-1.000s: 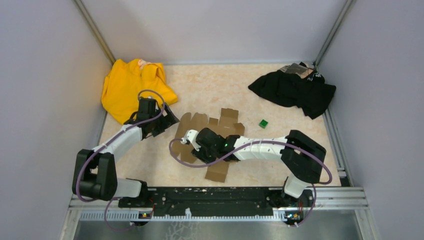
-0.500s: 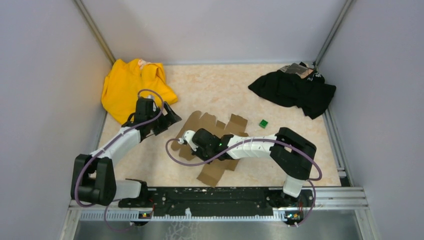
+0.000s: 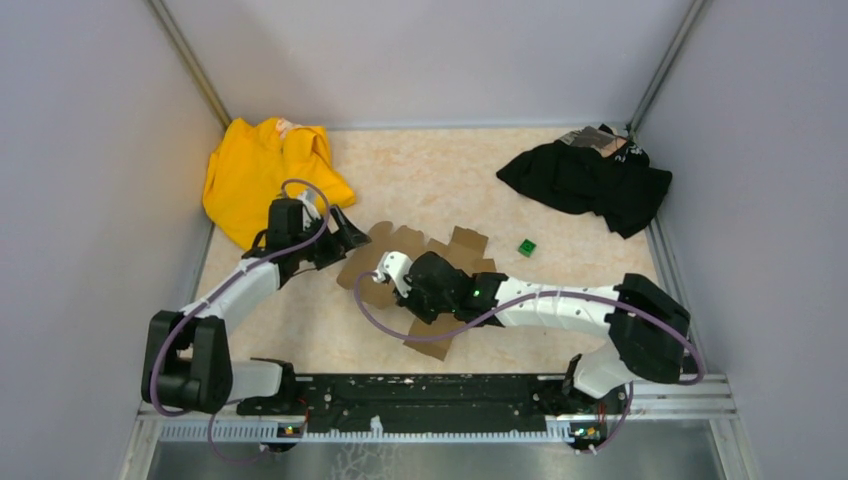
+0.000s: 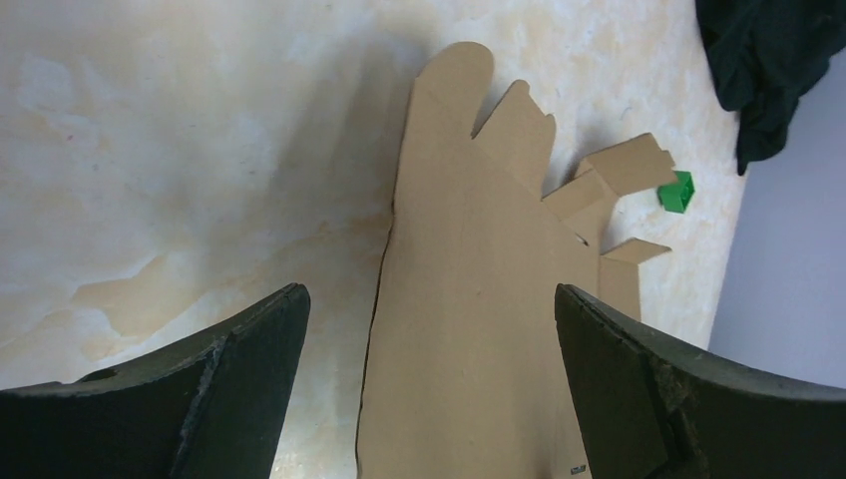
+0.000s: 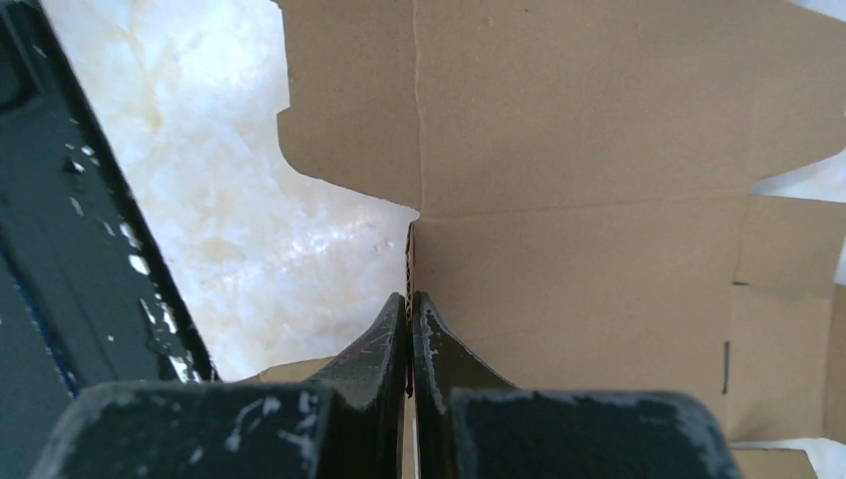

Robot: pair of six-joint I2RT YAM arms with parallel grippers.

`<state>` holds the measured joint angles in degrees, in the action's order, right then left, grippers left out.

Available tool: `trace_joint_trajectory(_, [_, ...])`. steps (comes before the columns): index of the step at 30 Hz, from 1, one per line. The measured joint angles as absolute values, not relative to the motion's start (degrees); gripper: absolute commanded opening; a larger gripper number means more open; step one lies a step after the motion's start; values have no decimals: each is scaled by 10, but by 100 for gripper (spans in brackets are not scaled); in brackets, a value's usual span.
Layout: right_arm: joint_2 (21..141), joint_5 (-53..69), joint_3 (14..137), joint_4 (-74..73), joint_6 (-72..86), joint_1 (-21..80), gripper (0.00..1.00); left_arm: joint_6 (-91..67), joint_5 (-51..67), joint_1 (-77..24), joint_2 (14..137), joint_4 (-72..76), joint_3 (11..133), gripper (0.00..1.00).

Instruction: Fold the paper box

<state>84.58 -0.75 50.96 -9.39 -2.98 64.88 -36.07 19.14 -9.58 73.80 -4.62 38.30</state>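
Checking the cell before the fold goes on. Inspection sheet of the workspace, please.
Surface: table, marbled beige.
Job's things: paper box, flat unfolded brown sheet, mid-table.
Clutter: yellow garment far left; black garment far right; green cube right of the box.
Grippers: left gripper open over the box's end; right gripper shut, apparently pinching a box edge.
Cables: purple cable looped on each arm.
Surroundings: grey walls, black base rail.

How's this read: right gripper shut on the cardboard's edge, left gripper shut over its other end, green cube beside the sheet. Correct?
One error: the left gripper is open, jaws wide apart over the paper box, per the left wrist view. The rest holds: the right gripper is shut on its edge, and the green cube lies beside it.
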Motion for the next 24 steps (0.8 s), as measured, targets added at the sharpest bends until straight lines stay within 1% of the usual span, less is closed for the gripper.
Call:
trace_joint_trajectory(4, [816,2,510,-86,-35,649,0,-368,241,-94,747,-12,379,98])
trace_joint_trajectory(8, [814,11,506,-80,-40,649,0,-388,307,-94,764,23,371,98])
trace_joint_trajectory(15, [814,14,485,-72,-42,650,0,-408,392,-94,785,35,366,98])
trace_joint_trajectory(21, [814,14,482,-55,-44,651,0,-415,439,-94,785,43,356,98])
trace_joint_trajectory(22, [814,14,482,-53,-44,651,0,-416,444,-94,785,44,353,98])
trace_joint_trajectory(24, [814,14,482,-53,-44,651,0,-416,451,-94,785,46,348,92])
